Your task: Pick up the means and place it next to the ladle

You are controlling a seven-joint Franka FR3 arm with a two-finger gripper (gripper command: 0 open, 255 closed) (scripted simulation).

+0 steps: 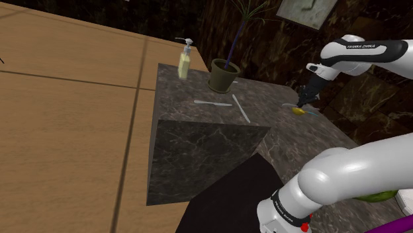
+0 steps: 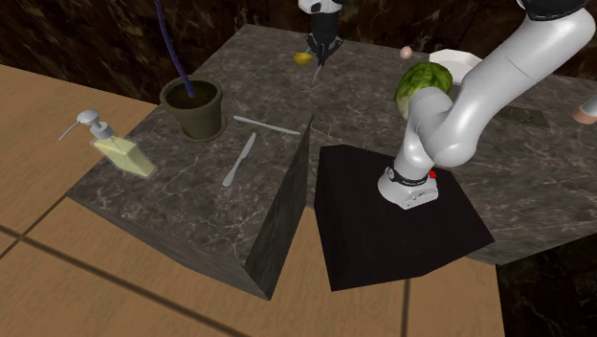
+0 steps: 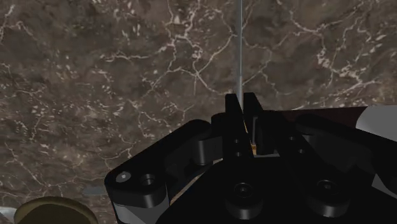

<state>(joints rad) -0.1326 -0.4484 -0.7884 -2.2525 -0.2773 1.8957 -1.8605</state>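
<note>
- Thin grey utensil (image 3: 239, 57): seen edge-on in the wrist view, it sticks straight out from between the fingers (image 3: 233, 105) over the far part of the dark, white-veined marble table (image 2: 172, 201). Whether it touches the table cannot be told.
- All-black gripper (image 2: 319, 50): its fingers are pressed in on the thin grey utensil and pinch it. It points down at the table.
- Pale yellow soap bottle with a white pump (image 2: 120, 153): it sits at the second exterior view's far left, near the table's corner.
- Olive-green flowerpot with a purple stem (image 2: 194, 107): it stands upright, right of the bottle.
- Two pale slim pieces of cutlery (image 2: 239, 160): they lie flat, just beside the pot and apart from each other.
- Small yellow rounded thing (image 2: 302, 57): it rests on the table just beside the gripper's tips.
- Green round melon (image 2: 424, 84): partly behind the white arm.
- White plate (image 2: 457, 65): just beyond the melon.
</note>
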